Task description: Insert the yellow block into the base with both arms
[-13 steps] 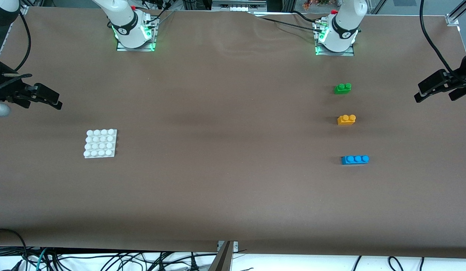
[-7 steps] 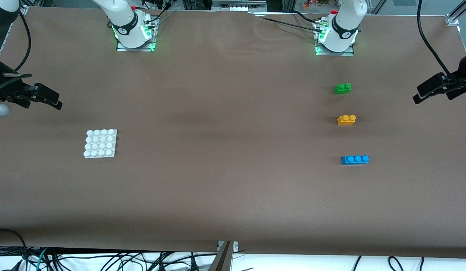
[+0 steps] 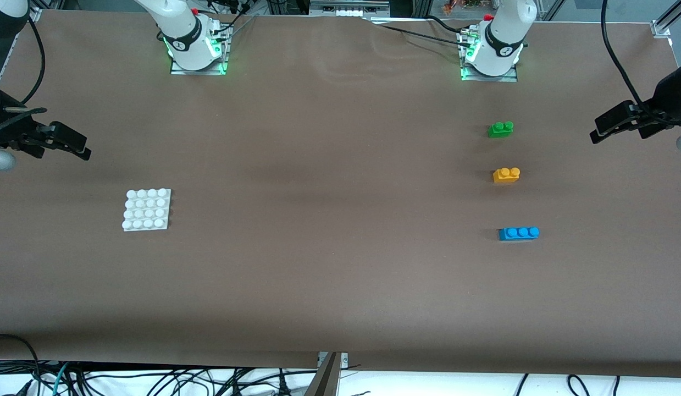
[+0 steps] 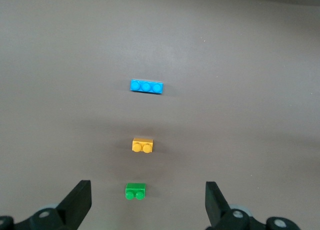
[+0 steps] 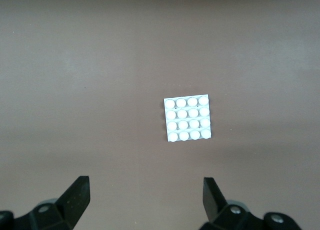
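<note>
The yellow block sits right of centre in the front view, between the green brick and blue brick, on the bench. The white base lies at left of centre. The left tool hangs at the right edge and the right tool at the left edge, both with fingers apart and empty.

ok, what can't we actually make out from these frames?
- Right gripper: front view shows only its end; the picture's edge cuts off the wrist and most of the arm.
- Left gripper: likewise cut off by the edge at the left arm's end of the table.
- Yellow block, green brick, blue brick: undersides hidden against the table in every view.
- Base: its underside is hidden too.
</note>
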